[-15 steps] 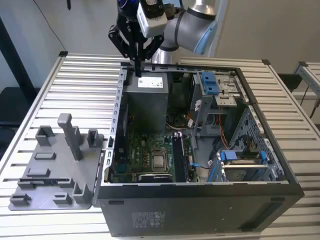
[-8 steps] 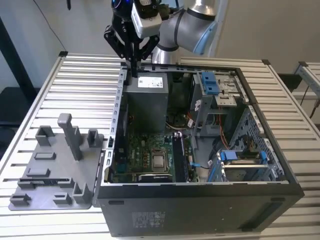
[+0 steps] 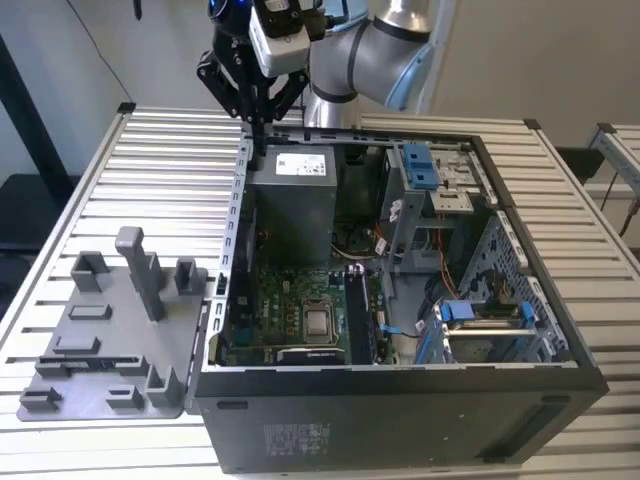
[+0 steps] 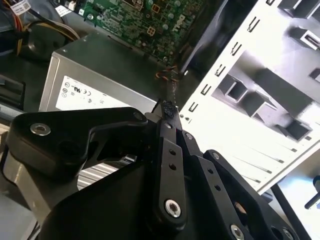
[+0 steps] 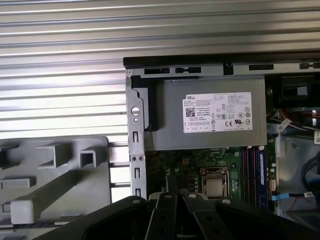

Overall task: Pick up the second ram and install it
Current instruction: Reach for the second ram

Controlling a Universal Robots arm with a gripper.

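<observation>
Hanging above one corner of the open computer case [image 3: 400,420], the arm's fingers [image 3: 257,135] are pointing straight down over the end where the grey power box [image 3: 290,195] is sitting. In the second wrist view the fingers [image 4: 167,109] are pressing flat against each other at their tips, and they are gripping nothing. A long dark stick, which looks like an already installed ram [image 3: 357,315], is standing on its edge in the slots of the green board [image 3: 285,320]. It is sitting just beside the shiny square chip socket [image 3: 318,322], on the exterior view's right of it, and well apart from the fingers. I cannot tell whether one stick or two are standing there. A grey tray [image 3: 100,345] with upright posts is lying on the ribbed desk [image 3: 170,160], just beside the case on the exterior view's left. In the first wrist view the closed fingers [image 5: 171,189] are hanging over the green board [image 5: 185,164], with the power box [image 5: 210,135] beyond them.
</observation>
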